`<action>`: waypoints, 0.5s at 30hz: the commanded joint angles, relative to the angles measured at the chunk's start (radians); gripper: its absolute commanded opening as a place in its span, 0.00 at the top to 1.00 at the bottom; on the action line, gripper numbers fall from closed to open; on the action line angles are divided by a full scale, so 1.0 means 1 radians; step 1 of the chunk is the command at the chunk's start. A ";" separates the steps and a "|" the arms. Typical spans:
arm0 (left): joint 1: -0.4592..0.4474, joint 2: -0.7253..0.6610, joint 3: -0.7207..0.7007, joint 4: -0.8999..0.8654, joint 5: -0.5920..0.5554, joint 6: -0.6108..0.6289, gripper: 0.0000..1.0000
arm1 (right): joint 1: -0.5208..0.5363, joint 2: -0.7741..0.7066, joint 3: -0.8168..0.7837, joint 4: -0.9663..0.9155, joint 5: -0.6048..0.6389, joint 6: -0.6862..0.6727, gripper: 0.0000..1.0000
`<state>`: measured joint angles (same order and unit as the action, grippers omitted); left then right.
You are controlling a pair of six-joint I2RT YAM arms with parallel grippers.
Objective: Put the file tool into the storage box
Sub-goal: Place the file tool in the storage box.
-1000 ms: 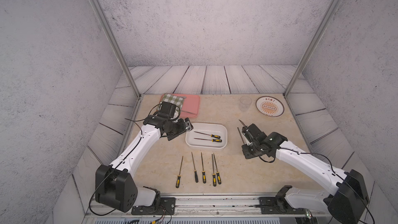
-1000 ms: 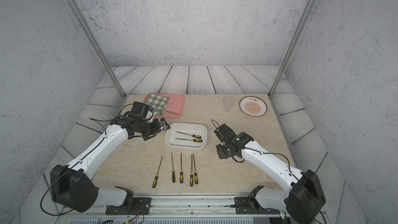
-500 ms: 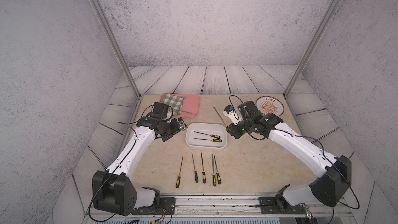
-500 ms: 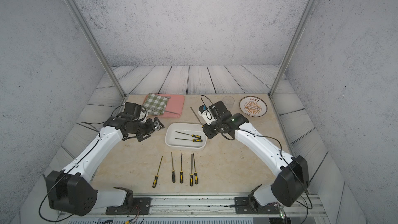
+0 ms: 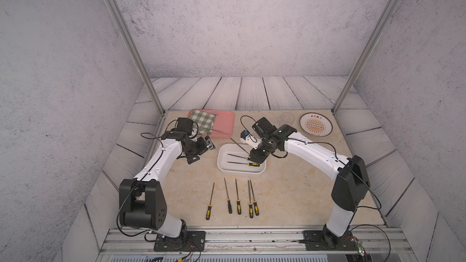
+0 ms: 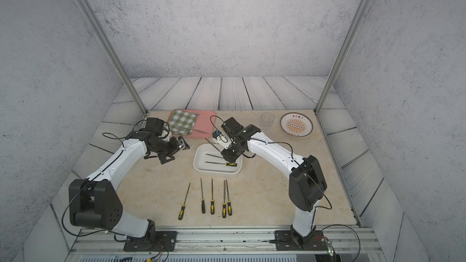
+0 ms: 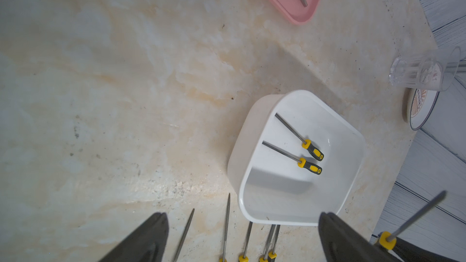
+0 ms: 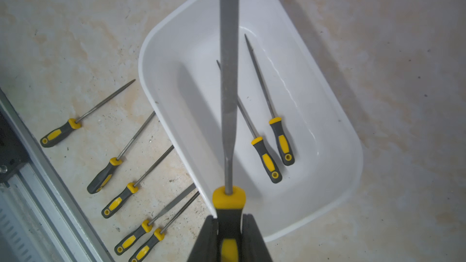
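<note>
The left fingers (image 7: 151, 235) stand wide apart and hold nothing. They hover over the bare table (image 5: 290, 192) just to the left of the storage box (image 5: 239, 172), and they are best left there, clear of the drop.

Five loose files (image 5: 237, 197) lie in a row on the table in front of the box, with their handles toward the robot. Two files (image 5: 242, 163) already lie along the bottom of the box, side by side, handles toward the right end. The white floor on the near side of them is free, and it looks like the best landing spot.

The held file (image 8: 229, 71) hangs above the box. The right fingers (image 8: 254, 238) are clamped on its black and yellow handle. In both top views its blade slants toward the back left, and the tip seems to reach to the far rim or past it.

Since each file inside takes up much of the box's length, this one probably fits only lengthwise. The wrist should therefore turn first until the blade runs parallel to the two stored files. Next, the arm should bring the whole tool inside the rim and come down with the tip slightly low. The fingers should part only when the handle is close to the floor, so the file neither bounces nor props itself on the wall. After that, a straight lift avoids dragging it out.
</note>
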<state>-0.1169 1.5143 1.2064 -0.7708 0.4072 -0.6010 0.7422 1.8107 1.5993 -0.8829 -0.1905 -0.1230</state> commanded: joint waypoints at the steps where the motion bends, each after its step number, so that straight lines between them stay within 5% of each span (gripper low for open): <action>1: 0.006 0.008 0.019 -0.060 -0.006 0.037 0.02 | -0.004 0.004 -0.002 -0.078 0.023 -0.028 0.87; 9: 0.006 -0.076 -0.006 -0.102 -0.083 -0.015 0.02 | -0.004 -0.052 -0.134 0.068 0.034 -0.094 0.87; 15: 0.004 -0.106 -0.007 -0.099 -0.014 -0.115 0.01 | -0.005 -0.011 -0.111 0.087 -0.001 -0.144 0.87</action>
<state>-0.1169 1.4231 1.1843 -0.8425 0.3641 -0.6640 0.7383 1.7859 1.4620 -0.8211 -0.1711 -0.2302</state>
